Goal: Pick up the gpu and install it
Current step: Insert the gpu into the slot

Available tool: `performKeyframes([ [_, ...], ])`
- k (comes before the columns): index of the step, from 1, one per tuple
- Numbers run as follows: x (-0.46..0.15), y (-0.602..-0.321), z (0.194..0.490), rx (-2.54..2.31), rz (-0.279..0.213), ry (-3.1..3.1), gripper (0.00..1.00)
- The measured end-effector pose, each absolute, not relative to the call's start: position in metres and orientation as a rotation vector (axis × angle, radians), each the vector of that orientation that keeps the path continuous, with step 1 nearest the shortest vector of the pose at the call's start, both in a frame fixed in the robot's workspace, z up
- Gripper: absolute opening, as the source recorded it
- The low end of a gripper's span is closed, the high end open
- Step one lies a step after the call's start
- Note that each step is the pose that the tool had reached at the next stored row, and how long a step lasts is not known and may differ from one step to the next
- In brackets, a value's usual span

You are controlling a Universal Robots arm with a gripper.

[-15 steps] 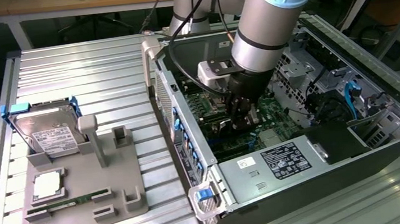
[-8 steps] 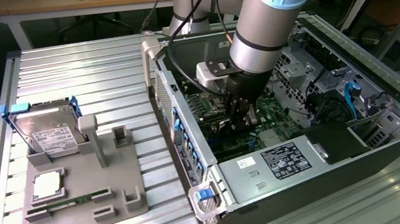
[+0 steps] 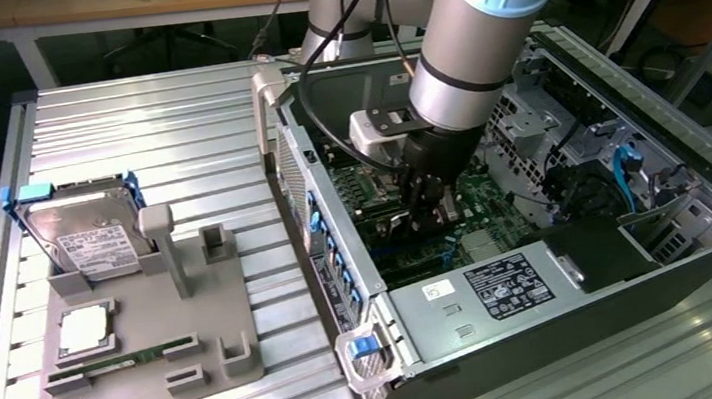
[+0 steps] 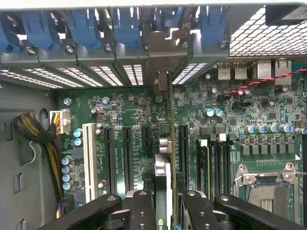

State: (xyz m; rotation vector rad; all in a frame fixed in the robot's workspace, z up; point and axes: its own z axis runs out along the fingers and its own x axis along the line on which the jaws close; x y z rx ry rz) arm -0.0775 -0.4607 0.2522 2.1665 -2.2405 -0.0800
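Observation:
The gpu (image 4: 163, 175) shows edge-on as a thin dark card with a silver end bracket, standing upright over the green motherboard (image 4: 120, 110). It sits between two long black expansion slots (image 4: 183, 143), with its bracket end toward the case's rear slot openings. My gripper (image 4: 165, 203) is shut on the gpu, one black finger (image 4: 141, 208) on each side of the card. In the exterior view my gripper (image 3: 427, 206) reaches straight down into the open computer case (image 3: 329, 202), low over the board; there the card is mostly hidden by the fingers.
Blue slot latches (image 4: 86, 26) line the case's rear wall. A braided cable bundle (image 4: 36, 134) and the CPU socket (image 4: 266, 187) flank the slots. Outside the case, a grey fixture plate (image 3: 199, 353) carries a hard drive (image 3: 86, 240), a processor (image 3: 85, 331) and a memory stick (image 3: 120, 359).

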Motion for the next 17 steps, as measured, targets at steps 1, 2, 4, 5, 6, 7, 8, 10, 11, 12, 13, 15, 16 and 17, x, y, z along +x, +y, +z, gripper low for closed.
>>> performKeyframes([
  [1, -0.0775, -0.4610, 0.2523, 2.164, -0.080, -2.243, 0.27],
  [2, -0.0775, -0.4613, 0.2523, 2.162, -0.080, -2.245, 0.27],
  [4, -0.0775, -0.4615, 0.2523, 2.160, -0.080, -2.247, 0.27],
  [5, -0.0775, -0.4615, 0.2523, 2.158, -0.080, -2.249, 0.27],
  [6, -0.0775, -0.4615, 0.2522, 2.157, -0.080, -2.249, 0.27],
  [7, -0.0775, -0.4616, 0.2522, 2.157, -0.080, -2.250, 0.27],
  [8, -0.0775, -0.4616, 0.2518, 2.157, -0.080, -2.250, 0.27],
  [10, -0.0775, -0.4616, 0.2509, 2.157, -0.080, -2.249, 0.27],
  [11, -0.0775, -0.4617, 0.2501, 2.156, -0.080, -2.249, 0.27],
  [12, -0.0775, -0.4616, 0.2490, 2.157, -0.080, -2.250, 0.27],
  [13, -0.0775, -0.4616, 0.2478, 2.157, -0.079, -2.250, 0.27],
  [15, -0.0775, -0.4616, 0.2477, 2.157, -0.079, -2.250, 0.27],
  [16, -0.0775, -0.4616, 0.2477, 2.157, -0.079, -2.250, 0.27],
  [17, -0.0775, -0.4616, 0.2482, 2.157, -0.080, -2.250, 0.27],
])
